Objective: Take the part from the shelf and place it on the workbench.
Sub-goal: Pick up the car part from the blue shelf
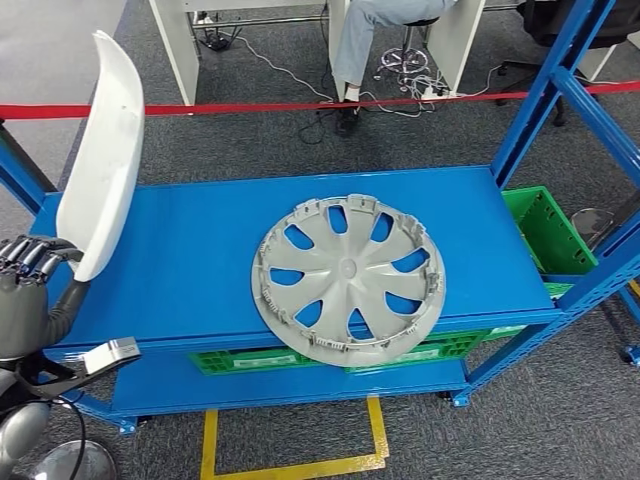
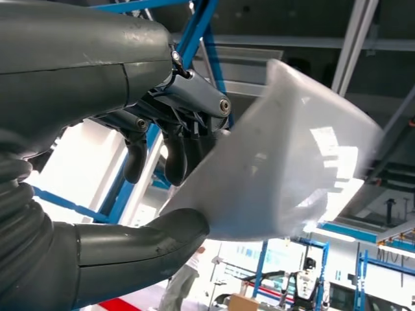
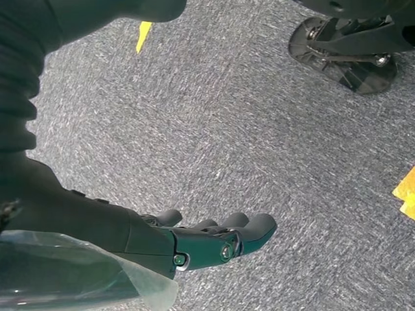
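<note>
white part (image 1: 104, 160): I've got this curved plastic shell held upright over the shelf's left end
left hand (image 1: 26, 262): thumb under, fingers (image 2: 175, 159) on top, pinching the part's lower edge
right hand (image 3: 196, 240): hanging over grey carpet (image 3: 235, 129), fingers straight, close together, holding nothing
hubcap (image 1: 348, 278): flat, overhanging the blue shelf (image 1: 196, 250) front edge
green crate (image 1: 545, 228): past the right end

A blue shelf (image 1: 189, 260) carries a grey wheel cover (image 1: 348, 279) lying flat, overhanging its front edge.
</note>
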You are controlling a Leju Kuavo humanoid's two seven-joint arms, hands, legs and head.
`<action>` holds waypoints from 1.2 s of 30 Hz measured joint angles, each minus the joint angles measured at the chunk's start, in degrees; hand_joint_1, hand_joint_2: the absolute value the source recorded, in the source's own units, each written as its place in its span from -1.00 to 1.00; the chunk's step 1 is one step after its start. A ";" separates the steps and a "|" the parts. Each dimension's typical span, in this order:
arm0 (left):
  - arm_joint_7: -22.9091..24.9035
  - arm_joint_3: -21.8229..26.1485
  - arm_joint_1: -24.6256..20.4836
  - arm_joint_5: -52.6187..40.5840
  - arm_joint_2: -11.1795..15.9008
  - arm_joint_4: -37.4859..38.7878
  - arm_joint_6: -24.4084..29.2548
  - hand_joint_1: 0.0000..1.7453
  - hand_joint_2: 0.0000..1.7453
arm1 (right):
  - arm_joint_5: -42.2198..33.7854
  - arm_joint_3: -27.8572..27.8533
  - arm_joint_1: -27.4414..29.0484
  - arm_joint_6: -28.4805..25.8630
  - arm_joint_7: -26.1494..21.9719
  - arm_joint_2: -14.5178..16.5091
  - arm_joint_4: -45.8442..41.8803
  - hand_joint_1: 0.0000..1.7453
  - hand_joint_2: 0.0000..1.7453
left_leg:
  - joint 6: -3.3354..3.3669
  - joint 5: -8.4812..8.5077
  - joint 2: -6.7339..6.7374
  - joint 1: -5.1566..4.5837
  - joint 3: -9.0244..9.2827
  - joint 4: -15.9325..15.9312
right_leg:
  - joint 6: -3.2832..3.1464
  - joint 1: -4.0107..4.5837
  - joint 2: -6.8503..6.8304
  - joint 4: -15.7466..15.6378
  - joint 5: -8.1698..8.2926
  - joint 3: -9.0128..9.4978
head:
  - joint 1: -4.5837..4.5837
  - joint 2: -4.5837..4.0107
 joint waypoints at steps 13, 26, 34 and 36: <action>2.48 -2.74 -0.73 3.79 0.57 0.00 -2.82 0.34 1.00 | -0.36 0.01 -0.02 -0.37 0.30 0.15 0.03 -1.00 1.00 | 0.00 0.00 0.01 0.00 -0.01 0.00 | 0.00 0.00 0.01 0.00 0.00 -0.01 | 0.01 0.00; 2.48 -3.05 -0.71 2.57 0.79 0.00 -1.50 0.34 1.00 | -0.04 0.01 -0.02 -0.20 0.33 0.19 0.25 -1.00 1.00 | 0.00 0.00 0.00 0.00 -0.01 0.00 | 0.00 0.00 0.01 0.00 0.00 0.01 | 0.01 0.00; 2.56 -2.97 -0.56 1.09 0.79 0.00 -0.20 0.34 1.00 | -0.07 0.01 -0.02 0.07 0.22 0.29 0.66 -1.00 1.00 | 0.00 0.00 0.00 0.00 -0.01 0.00 | 0.00 0.00 0.01 0.00 0.00 0.01 | 0.00 0.00; 2.82 -2.93 -0.45 0.46 0.79 0.00 -0.22 0.34 1.00 | -0.14 0.01 -0.02 0.07 0.17 0.36 0.69 -1.00 1.00 | 0.12 -0.08 0.00 -0.10 -0.04 0.19 | 0.17 -0.09 0.02 -0.10 0.08 0.02 | -0.01 0.00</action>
